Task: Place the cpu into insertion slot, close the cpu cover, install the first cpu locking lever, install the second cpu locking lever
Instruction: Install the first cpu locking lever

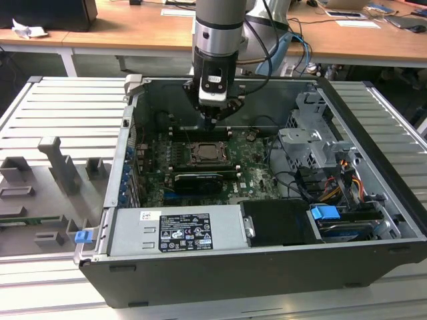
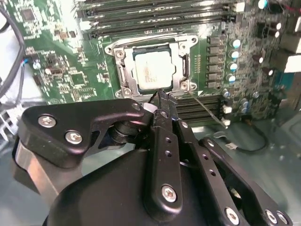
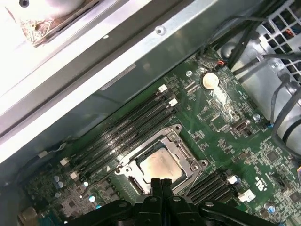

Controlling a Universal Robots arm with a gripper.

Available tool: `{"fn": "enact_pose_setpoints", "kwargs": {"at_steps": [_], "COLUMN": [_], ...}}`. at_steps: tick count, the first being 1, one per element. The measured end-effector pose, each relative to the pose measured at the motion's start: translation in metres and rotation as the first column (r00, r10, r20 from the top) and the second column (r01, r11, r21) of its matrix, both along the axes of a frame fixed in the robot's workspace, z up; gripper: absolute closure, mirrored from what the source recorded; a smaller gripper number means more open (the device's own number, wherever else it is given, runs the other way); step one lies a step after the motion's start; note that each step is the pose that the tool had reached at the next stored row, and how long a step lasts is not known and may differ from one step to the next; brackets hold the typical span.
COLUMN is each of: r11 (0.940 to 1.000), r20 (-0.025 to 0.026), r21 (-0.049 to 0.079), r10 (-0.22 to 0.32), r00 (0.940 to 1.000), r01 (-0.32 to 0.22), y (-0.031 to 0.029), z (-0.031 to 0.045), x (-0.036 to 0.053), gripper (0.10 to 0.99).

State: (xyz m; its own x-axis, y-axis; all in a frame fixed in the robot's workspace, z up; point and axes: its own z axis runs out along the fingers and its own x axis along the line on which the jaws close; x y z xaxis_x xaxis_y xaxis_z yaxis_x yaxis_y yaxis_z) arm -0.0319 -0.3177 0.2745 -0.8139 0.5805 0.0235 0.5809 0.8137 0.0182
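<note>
The cpu (image 2: 153,70), a pale square chip, lies in the insertion slot (image 2: 123,75) on the green board. The silvery cpu cover (image 2: 178,47) lies flat around it, the chip showing through its opening. In the first wrist view the cpu (image 3: 160,165) and cpu cover (image 3: 181,149) look the same. A thin metal lever (image 2: 207,107) sticks out sideways from one socket corner. My gripper (image 2: 161,98) hangs just over the socket's edge, shut with nothing between its fingers. The exterior view has the gripper (image 1: 212,121) a little above and behind the slot (image 1: 209,154).
Black memory slots (image 3: 127,134) run along both sides of the socket. In the exterior view, the case's back wall (image 1: 167,97) stands close behind the gripper. A grey labelled box (image 1: 177,230) sits at the front, and a drive cage with cables (image 1: 320,153) on that view's right.
</note>
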Motion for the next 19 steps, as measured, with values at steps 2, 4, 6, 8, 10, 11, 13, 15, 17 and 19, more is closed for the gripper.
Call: {"fn": "enact_pose_setpoints", "kwargs": {"at_steps": [2, 4, 6, 8, 10, 11, 13, 15, 17, 19], "r11": [0.9980, 0.9952, 0.9907, 0.9864, 0.9830, 0.9815, 0.9785, 0.9747, 0.9689, 0.9581], "r20": [0.0000, 0.0000, 0.0000, 0.0000, 0.0000, 0.0001, 0.0000, 0.0001, 0.0000, 0.0001], "r21": [0.000, 0.000, 0.000, 0.000, 0.000, 0.000, 0.000, 0.000, 0.000, 0.000], "r10": [0.063, 0.098, 0.136, 0.164, 0.184, 0.191, 0.206, 0.224, 0.248, 0.286], "r00": [0.9980, 0.9952, 0.9907, 0.9864, 0.9830, 0.9815, 0.9785, 0.9747, 0.9689, 0.9581], "r01": [-0.063, -0.098, -0.136, -0.164, -0.184, -0.191, -0.206, -0.224, -0.248, -0.286], "y": [0.0000, 0.0000, 0.0000, 0.0000, -0.0001, -0.0001, -0.0001, -0.0001, -0.0001, -0.0002], "z": [-0.0001, -0.0001, -0.0001, -0.0001, -0.0002, -0.0002, -0.0002, -0.0002, -0.0003, -0.0005], "x": [0.0000, 0.0000, 0.0000, 0.0000, 0.0000, 0.0000, 0.0000, 0.0000, 0.0000, -0.0001], "gripper": [0.980, 0.980, 0.980, 0.980, 0.980, 0.980, 0.980, 0.980, 0.980, 0.980]}}
